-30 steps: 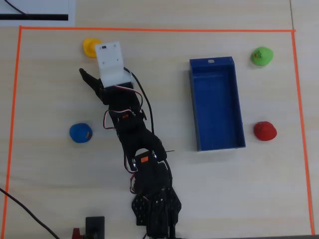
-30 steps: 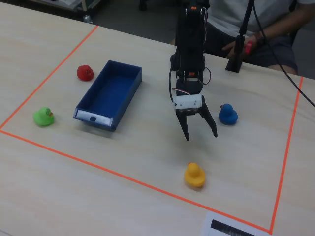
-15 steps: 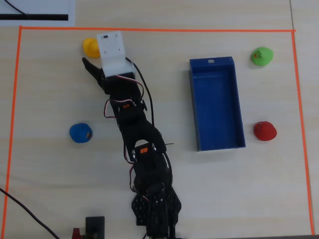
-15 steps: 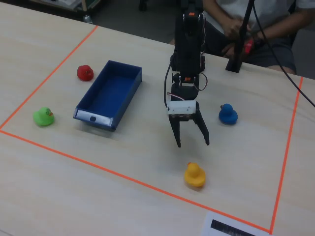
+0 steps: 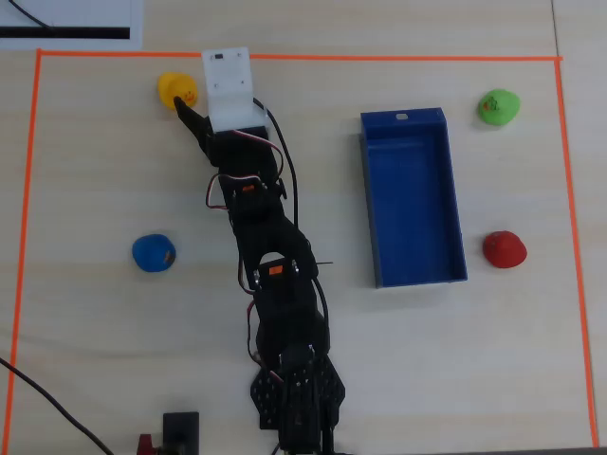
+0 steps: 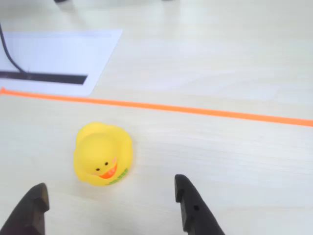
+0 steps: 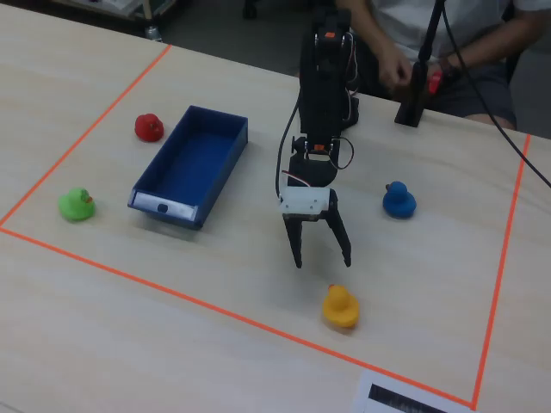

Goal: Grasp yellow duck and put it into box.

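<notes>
In the wrist view the yellow duck (image 6: 103, 154) sits on the worktop (image 6: 205, 73) just ahead of the widely spread, empty fingers (image 6: 193, 208), nearer the left one, close to the orange tape line (image 6: 195, 110).

In the fixed view we see the duck (image 7: 340, 307) just before the pincer (image 7: 322, 259), the box (image 7: 188, 167) well left.

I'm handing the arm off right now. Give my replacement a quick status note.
Gripper: open, empty, hovering just short of the yellow duck.
Yellow duck: on the table near the orange tape line, ahead of the fingers in the wrist view, nearer the left one.
Box: empty, across the table.
Done: approach only.
Left: lower over the duck, close, carry it to the box, release.
</notes>
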You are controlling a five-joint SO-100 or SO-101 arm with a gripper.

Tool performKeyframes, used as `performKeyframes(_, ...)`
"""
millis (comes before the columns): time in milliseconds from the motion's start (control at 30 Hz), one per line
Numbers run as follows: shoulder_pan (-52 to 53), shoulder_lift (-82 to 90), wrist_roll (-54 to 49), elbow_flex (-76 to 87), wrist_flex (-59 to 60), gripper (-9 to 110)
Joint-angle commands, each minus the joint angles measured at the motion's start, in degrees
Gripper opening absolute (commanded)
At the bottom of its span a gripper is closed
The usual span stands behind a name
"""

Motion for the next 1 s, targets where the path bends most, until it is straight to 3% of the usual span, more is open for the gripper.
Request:
performKeyframes(0,-0.8,-2.1,0.2,-4.6,-0.5,34)
performKeyframes(967,-4.0,-16.1,0.4,-23.8,5.5,34)
